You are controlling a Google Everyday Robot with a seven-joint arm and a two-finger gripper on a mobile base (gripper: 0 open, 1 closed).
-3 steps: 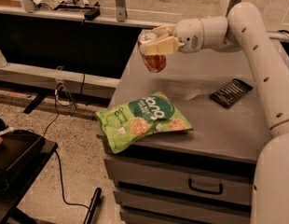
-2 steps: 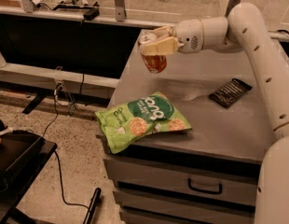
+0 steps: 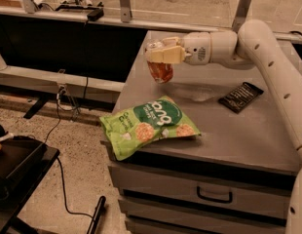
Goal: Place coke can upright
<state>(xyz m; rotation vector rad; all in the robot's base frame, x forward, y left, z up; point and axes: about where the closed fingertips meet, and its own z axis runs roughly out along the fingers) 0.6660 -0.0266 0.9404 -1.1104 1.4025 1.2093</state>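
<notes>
The coke can (image 3: 160, 71) is a small red-orange can, held upright at its top by my gripper (image 3: 160, 53). It hangs just above or at the grey cabinet top (image 3: 248, 130) near the far left part; I cannot tell whether its base touches. The gripper's cream fingers (image 3: 165, 55) are shut on the can's upper end and hide its top. My white arm reaches in from the right.
A green snack bag (image 3: 147, 125) lies at the front left of the cabinet top, overhanging the edge. A flat dark wrapped bar (image 3: 240, 96) lies at the right. Drawers are below the top. A black tray stand (image 3: 14, 169) and cables are on the floor at left.
The gripper and can have stayed at nearly the same spot, perhaps slightly lower. The bag and bar have not moved.
</notes>
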